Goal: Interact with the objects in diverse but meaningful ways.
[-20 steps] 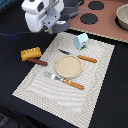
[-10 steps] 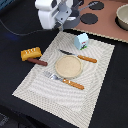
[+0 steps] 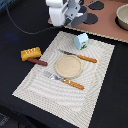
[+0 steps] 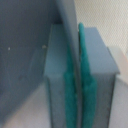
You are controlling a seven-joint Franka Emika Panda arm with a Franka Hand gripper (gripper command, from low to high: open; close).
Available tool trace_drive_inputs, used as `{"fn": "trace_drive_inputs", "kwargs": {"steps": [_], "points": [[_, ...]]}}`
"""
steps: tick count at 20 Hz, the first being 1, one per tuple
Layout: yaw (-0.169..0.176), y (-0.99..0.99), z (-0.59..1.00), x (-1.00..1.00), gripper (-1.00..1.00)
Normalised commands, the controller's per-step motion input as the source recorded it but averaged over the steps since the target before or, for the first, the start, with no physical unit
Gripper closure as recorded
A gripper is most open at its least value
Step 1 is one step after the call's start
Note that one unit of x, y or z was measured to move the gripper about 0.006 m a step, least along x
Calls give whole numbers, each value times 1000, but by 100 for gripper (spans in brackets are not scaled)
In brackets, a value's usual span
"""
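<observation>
1. Hovering high over the far edge of the striped beige placemat [image 3: 65, 75], near the top of the exterior view: white robot hand [image 3: 75, 19], apart from every toy but the grey pan.
2. Showing teal fingers [image 4: 86, 90] pressed together in the wrist view, with the grey pan's thin wall visible between them; looking narrow and holding the pan by its rim.
3. Standing upright on the placemat just below the hand: small white-and-light-blue carton with a green mark [image 3: 81, 41].
4. Lying off the placemat toward the exterior view's left, on the black worktop [image 3: 112, 100]: yellow scored bread loaf [image 3: 31, 53], with the brown sausage [image 3: 37, 61] just beside it, possibly touching.
5. Sitting in the middle of the placemat: round tan plate [image 3: 68, 66], flanked by an orange-handled knife [image 3: 80, 56] and an orange-handled fork [image 3: 64, 81].
6. Peeking in at the far right corner: beige bowl [image 3: 122, 16], on the brown stove board [image 3: 105, 17].
7. Judging progress: grey pan gripped, nothing on the plate, all other items lying loose; meaningful interaction looking under way, carton seeming the nearest other candidate.
</observation>
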Motion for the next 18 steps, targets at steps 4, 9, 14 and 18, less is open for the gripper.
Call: {"fn": "trace_drive_inputs", "kwargs": {"steps": [4,9,14,18], "points": [[0,619,457,878,100],[0,637,357,826,100],[0,634,351,822,100],[0,644,339,813,100]]}}
